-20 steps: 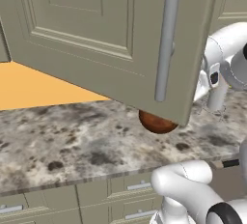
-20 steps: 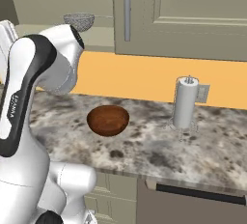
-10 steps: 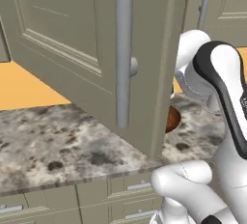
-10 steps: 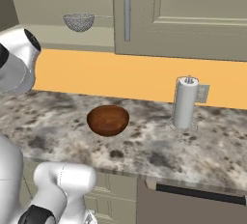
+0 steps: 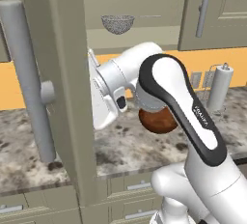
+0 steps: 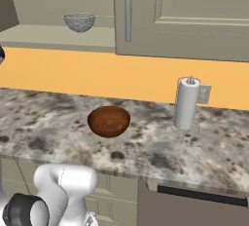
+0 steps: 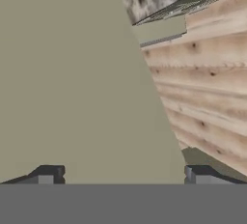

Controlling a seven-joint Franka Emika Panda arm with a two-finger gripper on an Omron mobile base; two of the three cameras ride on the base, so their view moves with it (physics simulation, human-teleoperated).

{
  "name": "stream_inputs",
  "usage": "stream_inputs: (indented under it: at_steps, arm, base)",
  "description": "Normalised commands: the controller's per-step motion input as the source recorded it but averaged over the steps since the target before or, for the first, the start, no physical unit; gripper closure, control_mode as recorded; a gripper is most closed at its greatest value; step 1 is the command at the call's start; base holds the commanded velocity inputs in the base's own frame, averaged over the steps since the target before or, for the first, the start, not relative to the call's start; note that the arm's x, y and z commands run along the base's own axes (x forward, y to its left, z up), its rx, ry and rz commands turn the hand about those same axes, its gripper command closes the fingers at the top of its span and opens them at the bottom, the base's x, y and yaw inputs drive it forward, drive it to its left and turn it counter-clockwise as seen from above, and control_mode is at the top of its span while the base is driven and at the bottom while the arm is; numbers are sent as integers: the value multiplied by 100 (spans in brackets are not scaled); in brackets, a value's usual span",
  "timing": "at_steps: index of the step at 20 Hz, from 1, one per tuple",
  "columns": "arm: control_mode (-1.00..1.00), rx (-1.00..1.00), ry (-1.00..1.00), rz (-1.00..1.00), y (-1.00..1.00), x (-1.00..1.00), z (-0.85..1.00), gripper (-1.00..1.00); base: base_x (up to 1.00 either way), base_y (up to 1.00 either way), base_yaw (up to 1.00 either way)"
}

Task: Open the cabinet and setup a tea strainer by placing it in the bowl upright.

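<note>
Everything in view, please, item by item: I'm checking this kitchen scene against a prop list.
cabinet door: one, grey-beige, swung wide open at the left of the left base view, its silver bar handle facing the camera
tea strainer: one, silver-grey mesh, on the open cabinet shelf
bowl: one, reddish-brown, on the counter
counter: one, speckled grey stone
paper towel roll: one, white, upright on its holder, right of the bowl
closed cabinet door: one, grey-beige, right of the shelf
gripper: one, dark fingertips apart, open, close to the door's flat face
</note>
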Motion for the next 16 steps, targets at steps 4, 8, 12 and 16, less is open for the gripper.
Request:
stream_inputs:
  at_steps: [4, 8, 12, 16]
  arm:
    - [-100, 0, 3, 0, 45, 0, -2, -100]
    - [-100, 3, 6, 0, 55, 1, -22, -100]
    - [-100, 0, 0, 0, 34, 0, 0, -100]
    - [-100, 0, 0, 0, -17, 6, 0, -100]
  base:
    - [0, 0, 0]
    - [0, 0, 0]
    - [0, 0, 0]
    - [0, 0, 0]
